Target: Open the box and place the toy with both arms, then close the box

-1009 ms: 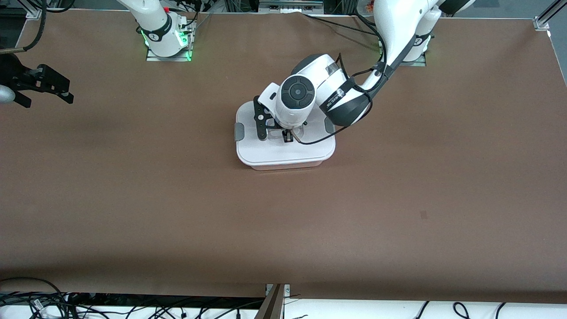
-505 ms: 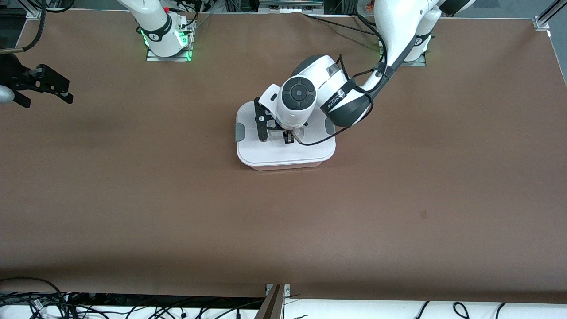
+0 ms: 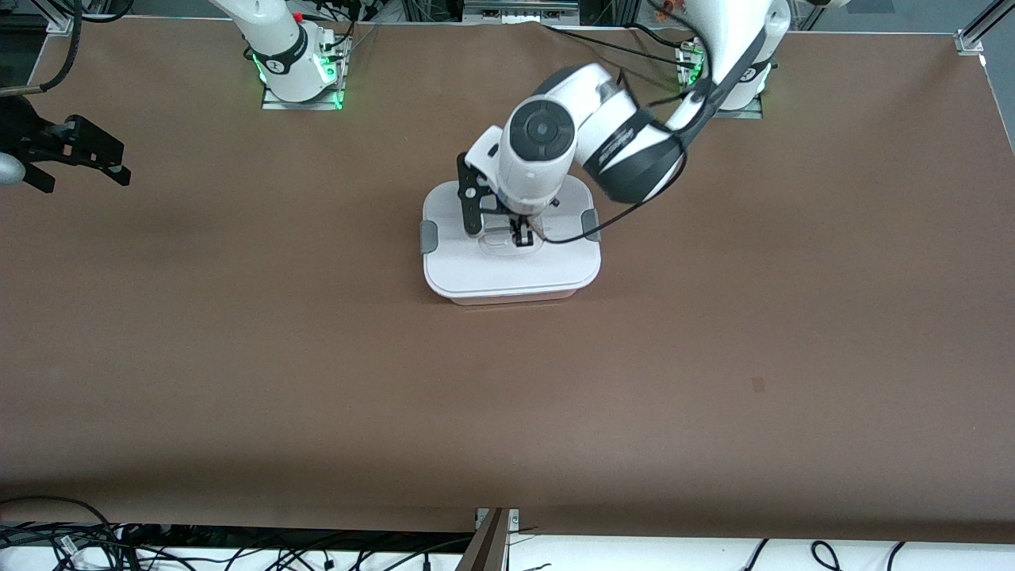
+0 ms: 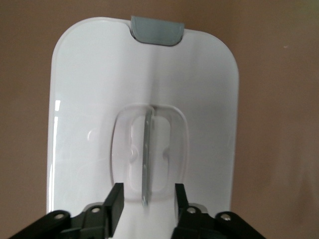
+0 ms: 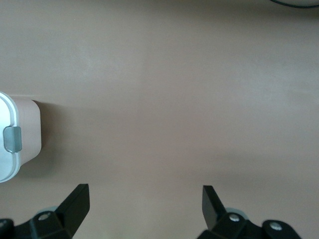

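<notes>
Front view: one box (image 3: 511, 266) stands mid-bench (image 3: 317, 357), its white lid (image 3: 507, 270) on, with two grey clips (image 3: 428, 236), one at the end toward the right arm and one at the end toward the left arm (image 3: 590, 225). There are two arms. The left arm (image 3: 626, 143) reaches from its base down over the box, and the left tool (image 3: 520, 235) hangs over the recessed handle (image 3: 499, 240) in the middle of the lid. The right arm's base (image 3: 293, 59) stands at the far edge, and the right tool (image 3: 75, 155) waits over bare bench at the right arm's end, well apart from the box. The toy is in none of the views, and the lid hides whatever the box holds.

Left wrist view: this shows what the front view hides. The left tool (image 4: 145, 199) stands partly open, one finger (image 4: 115, 199) on each side of the thin upright bar of the handle (image 4: 147, 157), with a gap between each finger and the bar, so nothing is gripped. One clip (image 4: 157, 31) shows at the lid's edge.

Right wrist view: the right tool (image 5: 145, 201) is wide open and empty over bare bench. Only one end of the box (image 5: 25, 132) shows, with pale pink wall under the lid's rim and one clip (image 5: 13, 139).
</notes>
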You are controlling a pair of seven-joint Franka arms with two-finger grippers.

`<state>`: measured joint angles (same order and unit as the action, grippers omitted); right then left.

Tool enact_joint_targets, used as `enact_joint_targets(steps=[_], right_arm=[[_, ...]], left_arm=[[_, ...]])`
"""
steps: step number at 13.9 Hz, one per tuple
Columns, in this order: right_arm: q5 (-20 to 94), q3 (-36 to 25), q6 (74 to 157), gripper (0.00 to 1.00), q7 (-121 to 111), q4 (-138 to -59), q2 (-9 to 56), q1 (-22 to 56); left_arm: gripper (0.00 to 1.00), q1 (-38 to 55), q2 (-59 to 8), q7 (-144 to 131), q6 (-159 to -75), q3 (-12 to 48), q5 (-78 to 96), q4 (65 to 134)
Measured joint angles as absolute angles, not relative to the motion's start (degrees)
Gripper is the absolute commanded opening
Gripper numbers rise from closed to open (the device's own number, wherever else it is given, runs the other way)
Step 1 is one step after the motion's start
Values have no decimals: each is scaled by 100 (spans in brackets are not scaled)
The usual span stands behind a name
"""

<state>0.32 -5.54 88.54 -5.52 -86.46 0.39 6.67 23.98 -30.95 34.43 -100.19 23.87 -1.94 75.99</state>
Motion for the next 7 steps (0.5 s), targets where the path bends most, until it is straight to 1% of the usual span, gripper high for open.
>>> enact_joint_targets(steps=[3, 5, 7], right_arm=[[32, -556, 8854, 100, -552, -8645, 42, 666], [32, -557, 8854, 100, -552, -8645, 44, 665], [32, -557, 8854, 100, -552, -8645, 44, 665]], left_arm=[[100, 1845, -2265, 3333, -9163, 2332, -210, 7572], [100, 1067, -1847, 3344, -8591, 2319, -236, 7572], [100, 243, -1626, 3386, -8347, 2284, -286, 7577]])
